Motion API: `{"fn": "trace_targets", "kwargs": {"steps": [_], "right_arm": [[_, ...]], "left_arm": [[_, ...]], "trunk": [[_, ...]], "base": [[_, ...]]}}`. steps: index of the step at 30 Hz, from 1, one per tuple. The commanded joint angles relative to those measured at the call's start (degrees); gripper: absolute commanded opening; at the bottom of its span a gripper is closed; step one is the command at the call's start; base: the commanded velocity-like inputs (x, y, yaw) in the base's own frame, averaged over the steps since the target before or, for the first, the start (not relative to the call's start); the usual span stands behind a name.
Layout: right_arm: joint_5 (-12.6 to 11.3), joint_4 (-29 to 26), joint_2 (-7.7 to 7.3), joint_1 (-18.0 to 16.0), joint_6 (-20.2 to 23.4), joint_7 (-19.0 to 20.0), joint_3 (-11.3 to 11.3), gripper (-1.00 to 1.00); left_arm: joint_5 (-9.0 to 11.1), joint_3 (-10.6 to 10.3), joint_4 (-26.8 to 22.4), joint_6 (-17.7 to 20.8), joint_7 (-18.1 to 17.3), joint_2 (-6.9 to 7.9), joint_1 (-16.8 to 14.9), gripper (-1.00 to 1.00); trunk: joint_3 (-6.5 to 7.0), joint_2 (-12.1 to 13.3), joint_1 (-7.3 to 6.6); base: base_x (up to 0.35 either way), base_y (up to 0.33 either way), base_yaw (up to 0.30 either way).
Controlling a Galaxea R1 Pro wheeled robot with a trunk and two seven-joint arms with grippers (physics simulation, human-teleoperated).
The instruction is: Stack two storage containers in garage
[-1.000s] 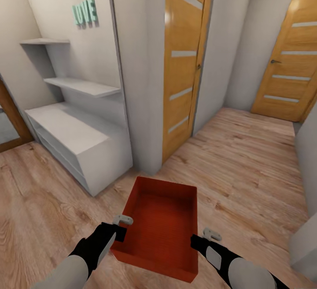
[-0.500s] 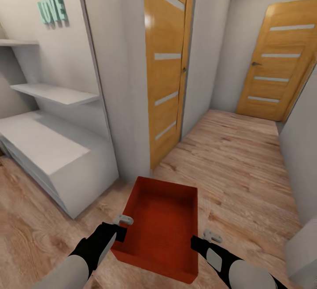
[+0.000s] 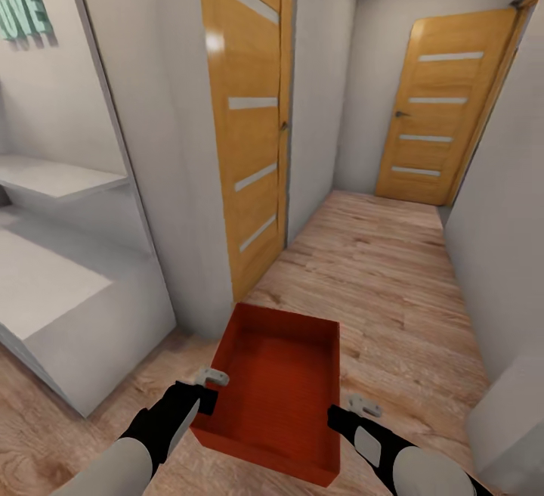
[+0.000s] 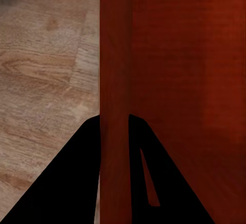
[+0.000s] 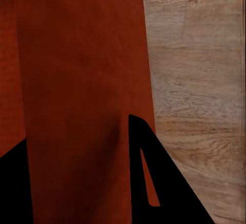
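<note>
The head view looks forward and down from above both arms, along a corridor of pale wood-plank flooring (image 3: 393, 269), with the orange-red thin-walled rectangular bin (image 3: 276, 394) low and central in front of the camera. The left wrist view sits right against that bin's side wall (image 4: 115, 80), looking along the black fingers (image 4: 77, 183) that straddle it, planks beyond. The right wrist view is equally close on the opposite wall (image 5: 82, 80). All three views share the bin and the plank floor beneath it.
</note>
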Motion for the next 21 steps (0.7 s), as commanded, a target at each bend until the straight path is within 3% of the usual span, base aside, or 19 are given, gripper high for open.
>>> {"fn": "trace_targets", "kwargs": {"steps": [1,12,21], "right_arm": [[0.4,-0.2,0.06,0.0,-1.8,0.1,1.6,-1.00],[0.4,-0.2,0.16,0.1,-3.7,0.1,1.6,-1.00],[0.4,-0.2,0.32,0.1,-3.9,0.0,1.7,-1.00]], "left_arm": [[2.8,0.7,-0.1,0.4,0.0,0.00,0.0,-1.00],[2.9,0.8,-0.3,0.4,0.0,-0.06,0.0,-1.00],[3.0,0.8,0.0,0.5,0.0,-0.02,0.0,-1.00]], "trunk": [[0.01,0.0,-0.01],[0.73,0.0,-0.01],[0.84,0.0,-0.01]], "base": [[0.004,0.000,-0.235],[0.005,0.002,-0.235],[0.302,0.016,-0.055]]}}
